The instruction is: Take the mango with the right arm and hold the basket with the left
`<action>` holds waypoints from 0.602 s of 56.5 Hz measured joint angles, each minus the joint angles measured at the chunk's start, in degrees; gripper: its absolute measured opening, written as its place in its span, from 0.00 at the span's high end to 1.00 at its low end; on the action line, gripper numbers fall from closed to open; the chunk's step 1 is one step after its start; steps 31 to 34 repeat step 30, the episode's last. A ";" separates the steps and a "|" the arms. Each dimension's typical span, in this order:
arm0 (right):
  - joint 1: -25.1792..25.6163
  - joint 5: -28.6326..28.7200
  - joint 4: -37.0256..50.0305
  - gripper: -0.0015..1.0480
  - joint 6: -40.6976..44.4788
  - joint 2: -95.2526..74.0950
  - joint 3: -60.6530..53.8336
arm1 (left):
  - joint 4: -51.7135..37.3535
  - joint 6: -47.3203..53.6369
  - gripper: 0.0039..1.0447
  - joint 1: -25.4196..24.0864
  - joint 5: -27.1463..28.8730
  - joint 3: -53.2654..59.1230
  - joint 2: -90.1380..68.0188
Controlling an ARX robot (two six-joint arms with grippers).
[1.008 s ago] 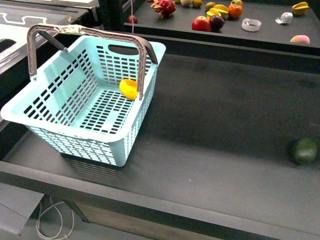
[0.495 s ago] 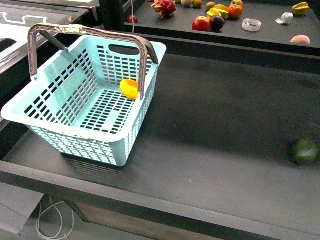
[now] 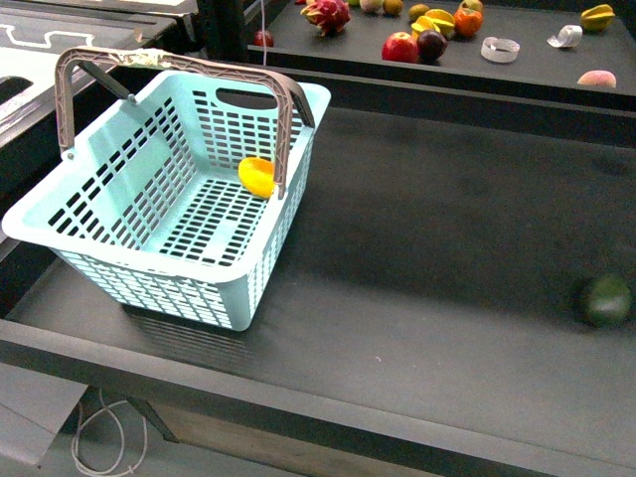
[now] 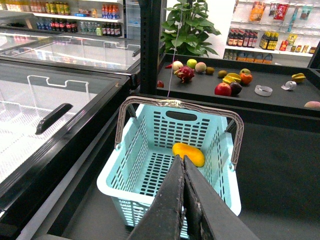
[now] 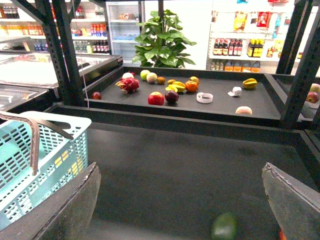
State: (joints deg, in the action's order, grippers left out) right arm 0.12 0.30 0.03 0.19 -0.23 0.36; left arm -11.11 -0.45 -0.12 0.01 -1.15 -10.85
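The mango (image 3: 256,177) lies inside the basket (image 3: 129,281) at the desk's (image 3: 427,298) far left, its long axis crosswise, just beyond the closed, empty left end effector (image 4: 182,165), well left of the wide-open, empty right end effector (image 5: 182,200).

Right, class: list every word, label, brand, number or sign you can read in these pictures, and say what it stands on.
None can be read.
Bottles on the shop shelves: labels too small and blurred.
Hanging packets above them: print too small.
Drinks on the far shelves: labels blurred.
Basket, mango, green fruit: no writing shows.
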 joint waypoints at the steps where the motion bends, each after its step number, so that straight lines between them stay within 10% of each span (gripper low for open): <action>1: 0.00 0.00 0.00 0.08 0.00 0.00 0.00 | 0.28 0.00 0.98 0.00 -0.02 0.00 0.24; 34: 0.00 0.00 0.00 0.08 0.00 0.00 0.00 | 10.93 0.02 0.98 0.00 -0.02 -0.02 10.51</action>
